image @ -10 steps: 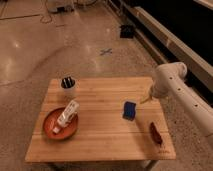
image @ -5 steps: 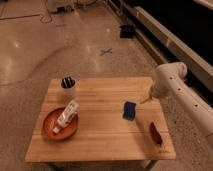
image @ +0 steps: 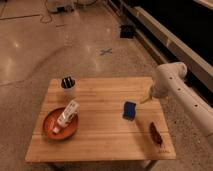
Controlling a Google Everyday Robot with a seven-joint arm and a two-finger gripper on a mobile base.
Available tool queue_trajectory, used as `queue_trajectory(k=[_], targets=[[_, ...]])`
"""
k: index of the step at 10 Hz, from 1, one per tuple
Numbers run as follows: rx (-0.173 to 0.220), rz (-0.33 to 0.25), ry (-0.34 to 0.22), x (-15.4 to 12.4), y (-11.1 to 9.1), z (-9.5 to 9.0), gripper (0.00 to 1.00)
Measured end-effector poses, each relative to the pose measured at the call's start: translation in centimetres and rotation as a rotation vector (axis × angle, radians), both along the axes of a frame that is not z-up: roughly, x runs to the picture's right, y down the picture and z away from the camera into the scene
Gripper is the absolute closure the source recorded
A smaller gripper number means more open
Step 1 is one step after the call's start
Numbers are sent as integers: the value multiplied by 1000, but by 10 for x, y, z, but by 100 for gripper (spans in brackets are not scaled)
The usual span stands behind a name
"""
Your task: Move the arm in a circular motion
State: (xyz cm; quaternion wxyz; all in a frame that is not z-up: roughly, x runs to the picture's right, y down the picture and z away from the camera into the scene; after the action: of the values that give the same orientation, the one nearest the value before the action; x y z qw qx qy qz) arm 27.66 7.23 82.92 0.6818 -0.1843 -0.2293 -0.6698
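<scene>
The arm (image: 172, 80) is thick, white and tubular. It comes in from the lower right and bends at a rounded joint above the right edge of the wooden table (image: 100, 145). From that joint it drops to the gripper (image: 145, 100), a small pale tip just over the table's right side, a little up and right of a blue block (image: 130, 110). Nothing shows in the gripper.
On the table stand a white cup of dark items (image: 68, 87) at the back left and an orange plate (image: 47, 131) holding a white bottle (image: 66, 116) at the front left. A dark red item (image: 155, 132) lies at the front right. A shiny floor surrounds the table, with a dark ledge (image: 170, 40) to the right.
</scene>
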Motion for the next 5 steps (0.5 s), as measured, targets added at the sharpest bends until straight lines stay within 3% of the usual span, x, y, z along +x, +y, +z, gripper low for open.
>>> queue_trajectory(k=[2,3,4,5], targets=[[0,-2,-1,-6,5,-5,34],[-2,-3,-1,-11,11,-8,46],[1,-3,4,-12,9,-8,60],[2,-6,0,-22,3,-8,65]])
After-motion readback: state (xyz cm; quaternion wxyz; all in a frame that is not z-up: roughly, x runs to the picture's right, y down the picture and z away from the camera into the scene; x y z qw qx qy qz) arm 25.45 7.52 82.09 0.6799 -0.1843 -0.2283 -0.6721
